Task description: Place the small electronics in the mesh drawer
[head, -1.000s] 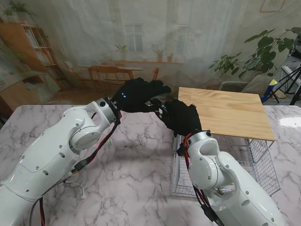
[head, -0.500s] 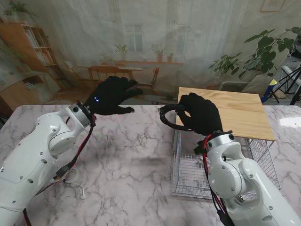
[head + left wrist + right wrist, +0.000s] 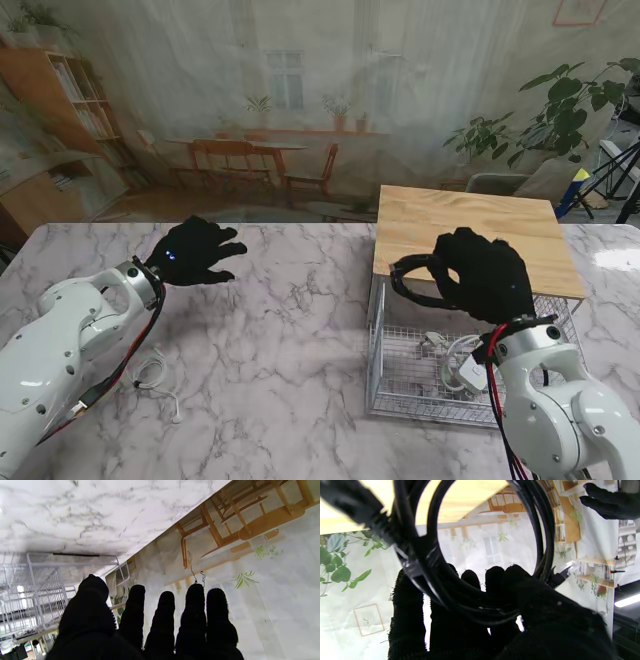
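Right hand (image 3: 487,273), black-gloved fingers pinching a coiled black cable (image 3: 415,280), hovers over the open white wire mesh drawer (image 3: 400,375). Lower the coil clear of the drawer's rim before releasing. Left hand (image 3: 193,251) hangs spread, empty, well away from the drawer.

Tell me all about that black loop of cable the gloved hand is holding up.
The black cable coil is a thin cord wound into a round loop of several turns, bound at one spot with what looks like clear tape. A plug end sticks out near the fingers in the wrist view. The right hand grips it, holding it in the air above the open mesh drawer, beside the wooden top. Nothing else touches it.
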Available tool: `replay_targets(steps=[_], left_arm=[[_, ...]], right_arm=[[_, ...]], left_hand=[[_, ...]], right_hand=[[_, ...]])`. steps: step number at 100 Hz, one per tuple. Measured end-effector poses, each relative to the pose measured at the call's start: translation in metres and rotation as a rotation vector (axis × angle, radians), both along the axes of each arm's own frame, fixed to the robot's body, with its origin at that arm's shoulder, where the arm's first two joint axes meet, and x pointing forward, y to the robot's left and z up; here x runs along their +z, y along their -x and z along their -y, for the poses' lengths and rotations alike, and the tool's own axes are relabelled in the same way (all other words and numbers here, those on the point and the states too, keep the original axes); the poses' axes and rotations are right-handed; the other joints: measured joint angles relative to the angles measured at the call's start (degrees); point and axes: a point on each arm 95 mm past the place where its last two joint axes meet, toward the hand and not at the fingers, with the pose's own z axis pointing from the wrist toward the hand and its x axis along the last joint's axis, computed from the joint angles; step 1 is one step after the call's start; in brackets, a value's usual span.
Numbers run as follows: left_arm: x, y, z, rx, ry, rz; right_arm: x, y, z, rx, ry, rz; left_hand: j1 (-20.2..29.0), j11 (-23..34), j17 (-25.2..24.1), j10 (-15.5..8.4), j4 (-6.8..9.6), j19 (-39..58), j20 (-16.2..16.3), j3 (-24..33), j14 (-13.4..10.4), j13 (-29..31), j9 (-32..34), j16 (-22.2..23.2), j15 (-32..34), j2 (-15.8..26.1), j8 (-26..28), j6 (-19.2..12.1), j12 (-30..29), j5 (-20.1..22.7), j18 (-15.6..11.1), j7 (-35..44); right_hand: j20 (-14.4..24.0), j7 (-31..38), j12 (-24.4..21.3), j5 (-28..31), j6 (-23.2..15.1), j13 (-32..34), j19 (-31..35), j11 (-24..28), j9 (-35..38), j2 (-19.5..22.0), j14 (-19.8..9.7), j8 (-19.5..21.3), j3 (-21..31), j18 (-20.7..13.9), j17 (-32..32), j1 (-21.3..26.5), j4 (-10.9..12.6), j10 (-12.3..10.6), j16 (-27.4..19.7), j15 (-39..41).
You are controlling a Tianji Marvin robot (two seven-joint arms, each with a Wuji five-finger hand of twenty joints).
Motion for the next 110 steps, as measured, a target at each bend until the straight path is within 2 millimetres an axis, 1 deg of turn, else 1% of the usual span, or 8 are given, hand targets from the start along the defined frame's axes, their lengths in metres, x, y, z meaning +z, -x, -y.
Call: replay_targets(steps=[9, 22, 33, 36, 44, 65, 85, 110], left_arm=[[-0.009, 0.005, -0.004, 0.002, -0.041, -0.009], [-0.02, 0.012, -0.008, 0.011, -0.043, -0.033], [-0.025, 0.014, -0.009, 0.016, -0.04, -0.051], [-0.026, 0.014, -0.01, 0.018, -0.041, -0.054], [-0.03, 0.014, -0.011, 0.028, -0.043, -0.065], [-0.041, 0.014, -0.013, 0.047, -0.054, -0.092], [-0.044, 0.014, -0.017, 0.068, -0.048, -0.118], [-0.046, 0.013, -0.014, 0.069, -0.063, -0.144]], right_arm=[[-0.014, 0.012, 0.004, -0.019, 0.027, -0.014], [-0.03, 0.025, 0.009, -0.041, 0.024, -0.041], [-0.038, 0.03, 0.014, -0.063, 0.038, -0.063], [-0.039, 0.03, 0.015, -0.068, 0.043, -0.068], [-0.044, 0.03, 0.018, -0.082, 0.058, -0.092], [-0.059, 0.024, 0.023, -0.121, 0.098, -0.205], [-0.07, 0.013, 0.019, -0.122, 0.115, -0.284], [-0.081, -0.013, 0.017, -0.128, 0.139, -0.414]], left_hand=[[-0.02, 0.0, 0.05, 0.01, 0.0, 0.03, 0.0, 0.02, -0.07, 0.06, 0.68, 0.03, 0.01, 0.46, 0.0, 0.01, 0.0, 0.0, -0.02, 0.0], [-0.03, -0.01, 0.13, 0.01, 0.0, 0.09, 0.01, 0.02, -0.18, 0.72, 0.68, 0.11, 0.17, 0.46, 0.0, 0.01, 0.0, 0.0, -0.04, -0.16], [-0.02, -0.01, 0.27, 0.01, 0.0, 0.71, 0.05, 0.01, -0.2, 1.41, 0.68, 0.16, 0.18, 0.46, 0.0, 0.01, 0.0, 0.0, -0.07, -0.25], [-0.02, -0.01, 0.35, 0.01, 0.0, 0.72, 0.05, 0.01, -0.21, 1.41, 0.68, 0.18, 0.18, 0.47, 0.0, 0.01, 0.0, 0.0, -0.08, -0.32], [-0.02, -0.02, 0.61, 0.01, 0.0, 0.73, 0.57, 0.01, -0.21, 1.43, 0.68, 0.69, 0.18, 0.47, 0.0, 0.02, 0.0, 0.0, -0.09, -0.49], [-0.02, -0.02, 0.69, 0.02, -0.01, 1.38, 0.59, 0.01, -0.65, 2.14, 0.68, 0.79, 0.19, 0.48, 0.0, 0.06, 0.0, 0.0, -0.11, -0.79], [-0.02, -0.02, 0.71, 0.02, -0.01, 1.4, 0.62, 0.01, -0.7, 2.15, 0.68, 1.31, 0.21, 0.5, 0.0, 0.12, 0.0, 0.0, -0.14, -1.28], [-0.06, -0.1, 0.73, 0.02, -0.01, 1.41, 1.18, -0.04, -0.74, 2.17, 0.68, 1.35, 0.21, 1.13, -0.06, 0.5, 0.0, -0.01, -0.14, -2.01]], right_hand=[[0.0, -0.01, 0.0, 0.1, 0.0, 0.53, 0.22, 0.01, 0.02, -0.64, -0.05, 0.0, 0.51, 0.0, 0.47, -0.05, 0.0, 0.04, 0.01, -0.31], [0.0, -0.01, 0.0, 0.11, 0.0, 1.3, 0.62, 0.04, 0.69, -0.64, -0.05, 0.0, 0.57, 0.0, 0.99, -0.07, 0.0, 0.04, 0.02, -0.31], [0.0, -0.01, 0.0, 0.11, 0.0, 1.33, 0.7, 0.04, 0.69, -0.64, -0.05, 0.0, 0.57, 0.0, 1.0, -0.07, 0.0, 0.09, 0.02, -0.31], [0.0, -0.01, 0.0, 0.11, 0.0, 1.83, 0.71, 0.04, 0.69, -0.64, -0.05, 0.0, 0.57, 0.0, 1.01, -0.07, 0.0, 0.5, 0.02, -0.31], [0.0, -0.01, 0.0, 0.11, 0.0, 1.86, 0.74, 0.04, 0.69, -0.64, -0.05, 0.0, 0.6, 0.0, 1.01, -0.07, 0.0, 0.51, 0.02, -0.31], [0.0, -0.01, 0.0, 0.11, 0.0, 1.87, 1.26, 0.04, 0.69, -0.64, -0.06, -0.01, 0.8, 0.0, 1.55, -0.19, 0.0, 0.55, 0.15, -0.28], [0.0, -0.01, 0.0, 0.11, 0.0, 1.87, 1.65, 0.04, 0.69, -0.64, -0.06, -0.01, 1.12, -0.03, 1.6, -0.35, 0.0, 0.56, 0.18, -0.27], [0.0, -0.01, 0.0, 0.11, 0.0, 1.87, 1.94, 0.04, 0.69, -0.64, -0.06, -0.01, 1.12, -0.07, 1.19, -0.38, 0.0, 0.56, 0.55, -0.27]])
